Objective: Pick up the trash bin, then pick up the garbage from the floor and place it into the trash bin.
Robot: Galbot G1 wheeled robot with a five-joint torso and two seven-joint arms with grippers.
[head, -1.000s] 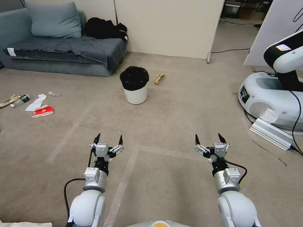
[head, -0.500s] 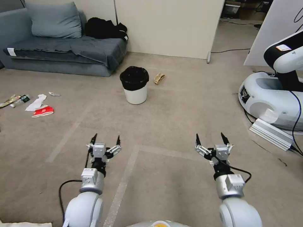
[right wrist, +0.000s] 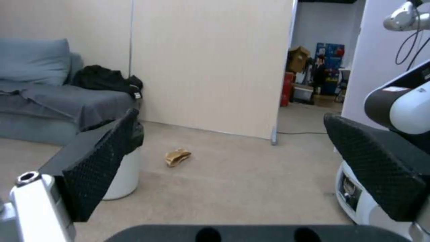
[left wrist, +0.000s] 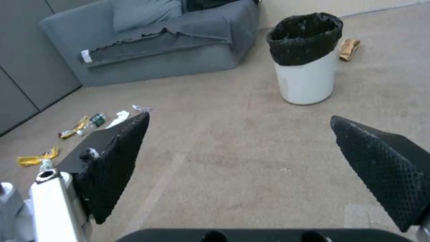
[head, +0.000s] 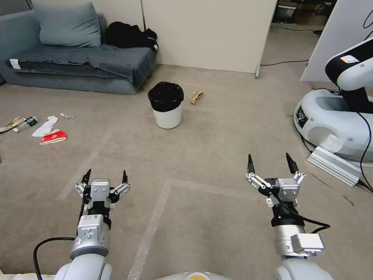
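- Trash bin (head: pixel 166 105) stands upright on the floor, well ahead of both arms and between their lines, slightly nearer the left one.
- Left pincer (head: pixel 104 177) spread wide, empty, high above the carpet.
- Right pincer (head: pixel 271 162) also spread, empty.
- Garbage: red carton (head: pixel 53 137) and tissue (head: pixel 45 126) far left; tan paper (head: pixel 196 96) just beside the bin.
- Open floor up to the bin; sofa (head: pixel 77 62) behind, another robot's base (head: pixel 330 120) to the right.

No legible text, labels or numbers anywhere.
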